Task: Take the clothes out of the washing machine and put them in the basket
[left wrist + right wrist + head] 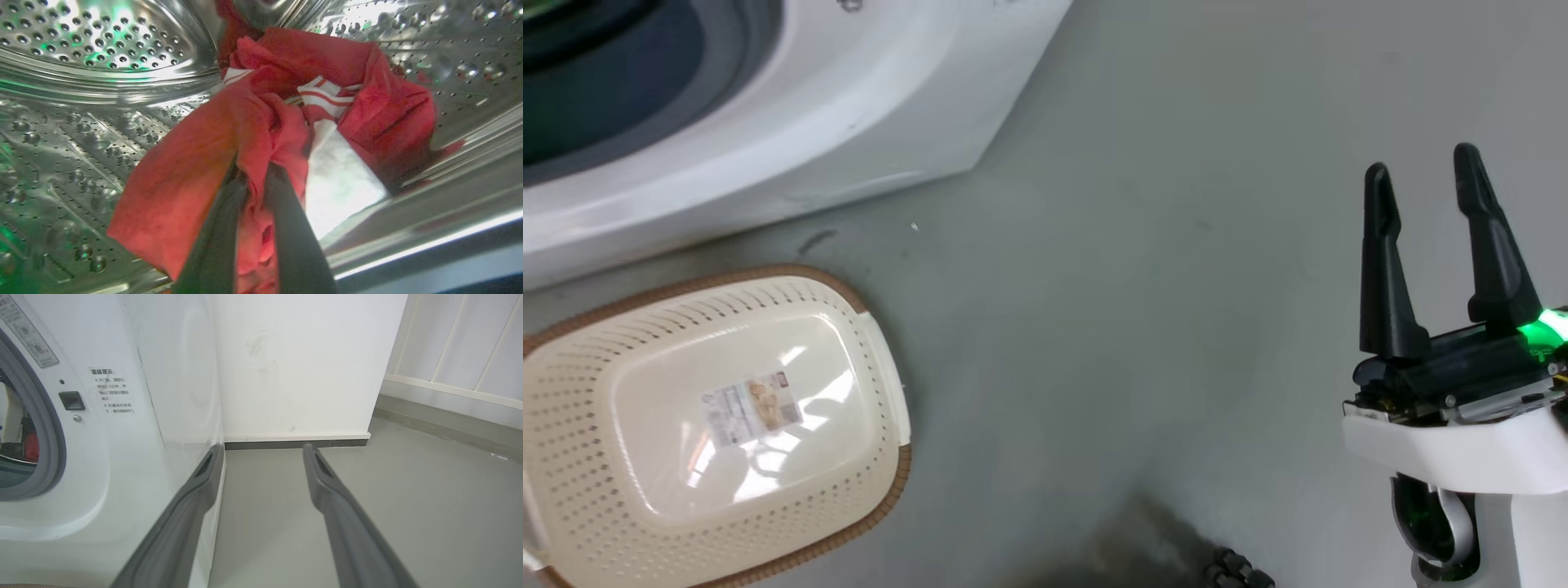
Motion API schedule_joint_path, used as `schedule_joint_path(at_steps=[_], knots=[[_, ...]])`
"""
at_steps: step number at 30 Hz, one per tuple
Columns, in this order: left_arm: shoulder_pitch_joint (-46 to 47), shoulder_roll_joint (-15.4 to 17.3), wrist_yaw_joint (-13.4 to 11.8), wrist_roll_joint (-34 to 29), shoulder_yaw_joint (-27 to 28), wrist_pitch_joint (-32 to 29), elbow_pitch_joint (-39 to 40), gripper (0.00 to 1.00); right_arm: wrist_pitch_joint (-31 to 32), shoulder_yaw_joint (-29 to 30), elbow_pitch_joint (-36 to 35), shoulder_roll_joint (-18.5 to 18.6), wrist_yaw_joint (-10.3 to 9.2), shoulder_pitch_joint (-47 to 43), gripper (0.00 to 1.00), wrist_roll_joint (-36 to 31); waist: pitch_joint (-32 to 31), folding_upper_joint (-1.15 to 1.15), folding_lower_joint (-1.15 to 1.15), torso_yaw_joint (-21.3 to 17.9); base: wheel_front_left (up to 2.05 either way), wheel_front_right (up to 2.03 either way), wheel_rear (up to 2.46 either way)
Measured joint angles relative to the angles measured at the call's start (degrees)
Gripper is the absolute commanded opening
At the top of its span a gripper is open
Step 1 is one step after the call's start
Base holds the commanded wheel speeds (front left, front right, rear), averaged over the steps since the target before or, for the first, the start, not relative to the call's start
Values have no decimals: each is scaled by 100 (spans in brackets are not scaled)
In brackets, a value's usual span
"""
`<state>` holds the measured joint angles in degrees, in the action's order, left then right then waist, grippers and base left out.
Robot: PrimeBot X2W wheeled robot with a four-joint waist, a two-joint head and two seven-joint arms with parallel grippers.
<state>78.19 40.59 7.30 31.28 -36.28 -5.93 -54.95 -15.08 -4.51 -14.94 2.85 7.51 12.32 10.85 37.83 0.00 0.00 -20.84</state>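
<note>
Inside the perforated steel drum [94, 45] of the washing machine [792, 122], the red clothes [192, 171] with white trim lie bunched. My left gripper [255, 179] is shut on a fold of that red fabric, which drapes over both dark fingers. The cream basket [882, 392] with its brown rim stands on the floor just in front of the machine, holding nothing but a paper label. My right gripper [1421, 175] hovers open over the grey floor at the right, nothing between its fingers; in its own wrist view it [263, 447] sits beside the machine's front corner [122, 428].
A white wall with a dark skirting [294, 444] stands behind the machine. Open grey floor [1143, 245] stretches to the right of machine and basket. A pale panelled wall [457, 355] runs along the far right.
</note>
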Motion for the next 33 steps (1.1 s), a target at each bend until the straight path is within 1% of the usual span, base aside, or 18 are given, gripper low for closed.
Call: schedule_joint_path(at_steps=[5, 11, 15, 17, 23, 29, 33], knots=[[-640, -232, -52, 198, 68, 684, -127, 0, 0, 18, 62, 1, 0, -114, 100, -97, -426, 0, 0, 143, 0, 0, 0], [-1369, -468, -213, 310, 107, 1467, -182, 0, 0, 3, 110, 1, 0, -337, 100, -248, -874, 0, 0, 284, 0, 0, 0], [-1867, -597, -287, 343, 92, 1811, -125, 0, 0, -23, 174, 1, 0, -500, 100, -347, -1180, 0, -1, 378, 0, 0, 0], [-2084, -636, -368, 352, 100, 1935, -1, 0, 0, -12, 199, 1, 0, -587, 100, -385, -1339, 0, -1, 427, 0, 0, 0], [-2848, -765, -717, 341, 232, 2081, 639, 0, 0, 13, 286, 0, 0, -859, 100, -506, -1825, 0, -1, 602, 0, 0, 0], [-3865, -878, -1205, 196, 650, 2090, 1863, 0, 0, 55, 403, 2, 0, -1179, 100, -597, -2327, 0, -1, 788, 0, 0, 0], [-4675, -962, -1441, 74, 822, 2091, 2540, 0, 0, 34, 471, 1, 0, -1385, 100, -657, -2665, 0, -1, 907, 0, 0, 0]])
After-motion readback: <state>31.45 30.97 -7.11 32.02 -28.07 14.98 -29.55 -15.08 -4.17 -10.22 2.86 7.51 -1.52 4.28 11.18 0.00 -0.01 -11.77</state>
